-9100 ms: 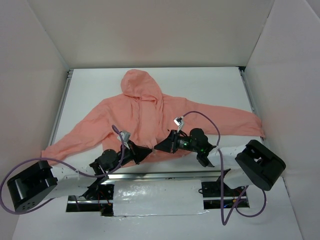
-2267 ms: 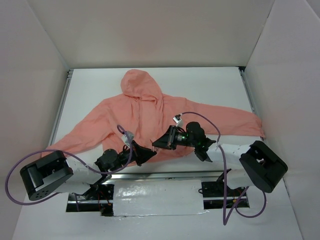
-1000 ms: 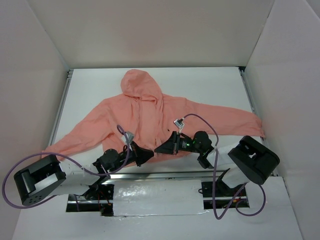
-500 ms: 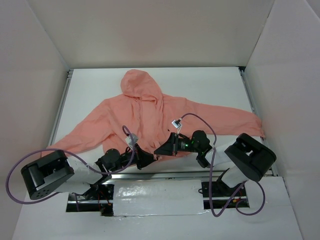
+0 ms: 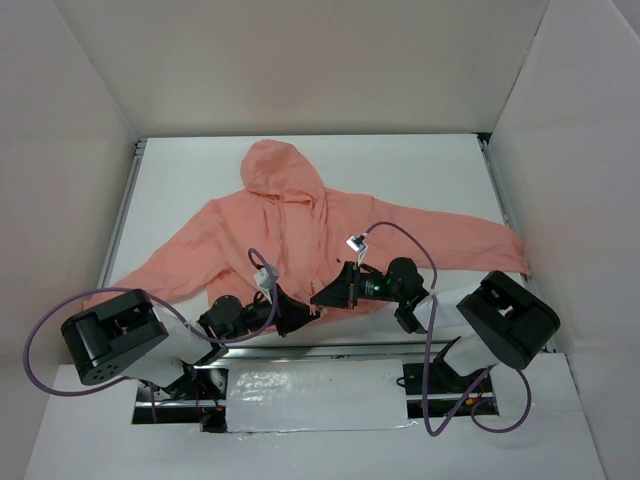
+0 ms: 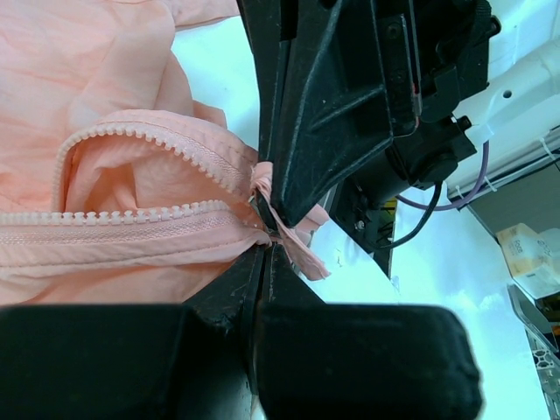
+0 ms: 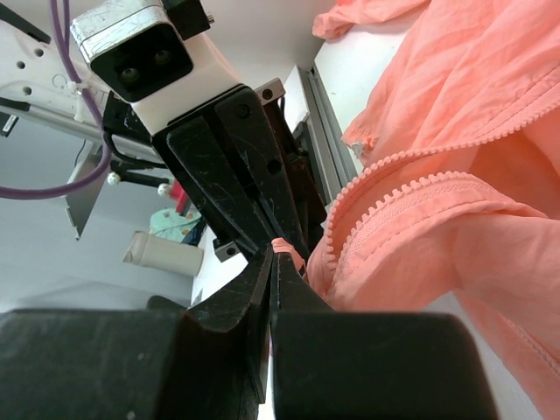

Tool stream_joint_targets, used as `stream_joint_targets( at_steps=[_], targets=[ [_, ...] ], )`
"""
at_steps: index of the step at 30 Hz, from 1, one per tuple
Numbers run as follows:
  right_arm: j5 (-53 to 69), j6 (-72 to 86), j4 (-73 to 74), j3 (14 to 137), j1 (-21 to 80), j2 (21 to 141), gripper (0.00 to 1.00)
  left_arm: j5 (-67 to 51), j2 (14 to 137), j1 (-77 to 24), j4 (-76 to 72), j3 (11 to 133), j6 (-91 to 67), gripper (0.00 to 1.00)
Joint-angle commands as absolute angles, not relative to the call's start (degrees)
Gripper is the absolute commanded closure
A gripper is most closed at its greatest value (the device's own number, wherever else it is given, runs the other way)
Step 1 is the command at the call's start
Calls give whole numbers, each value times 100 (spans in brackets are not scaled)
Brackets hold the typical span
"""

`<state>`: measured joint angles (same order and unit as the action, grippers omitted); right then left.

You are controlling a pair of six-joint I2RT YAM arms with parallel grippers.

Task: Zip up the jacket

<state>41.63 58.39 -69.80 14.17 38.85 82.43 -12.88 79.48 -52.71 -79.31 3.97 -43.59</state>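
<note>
Item one, jacket (image 5: 285, 225): I see it spread on the white worktop (image 5: 420, 170), hood (image 5: 272, 165) away from the arms, zipper (image 6: 149, 140) unjoined at the hem. Items two and three, left pincer (image 5: 303, 316) and right pincer (image 5: 318, 296): tip to tip at the near hem (centre front). Each is pinched tight on a scrap of jacket fabric by the zipper's lower end.

Nothing legible anywhere — no text, brand or number — jacket (image 5: 290, 230) included.
</note>
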Motion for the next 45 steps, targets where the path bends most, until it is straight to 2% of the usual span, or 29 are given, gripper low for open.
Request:
stream_joint_targets(
  at_steps=[1, 7, 11, 18, 30, 37, 41, 45],
  targets=[
    [3639, 5669, -8269, 1617, 3718, 8182, 100, -2258, 8121, -5361, -8322, 352, -4236, 100],
    [4296, 6142, -9912, 1688, 3709, 8823, 100, -2347, 7990, -5361, -8289, 369, -4272, 100],
    [4448, 6232, -10055, 1662, 3700, 8921, 100, -2294, 7665, -5361, -8174, 282, -4228, 100],
    [3754, 5494, -8386, 1722, 3700, 8254, 100, -2329, 7269, -5353, -7752, 246, -4008, 100],
    [2856, 4448, -6618, 2469, 3691, 7717, 100, -2707, 7778, -5361, -8306, 325, -4104, 100],
    [2883, 4219, -6006, 2812, 3648, 7831, 100, -2435, 7419, -5361, -7797, 316, -3973, 100],
    [2856, 3894, -5274, 3540, 3498, 8138, 100, -2145, 7234, -5361, -7287, 387, -3929, 100],
    [2971, 3657, -4747, 4620, 3174, 8944, 100, -1829, 7005, -5361, -7032, 282, -3894, 100]
  ],
)
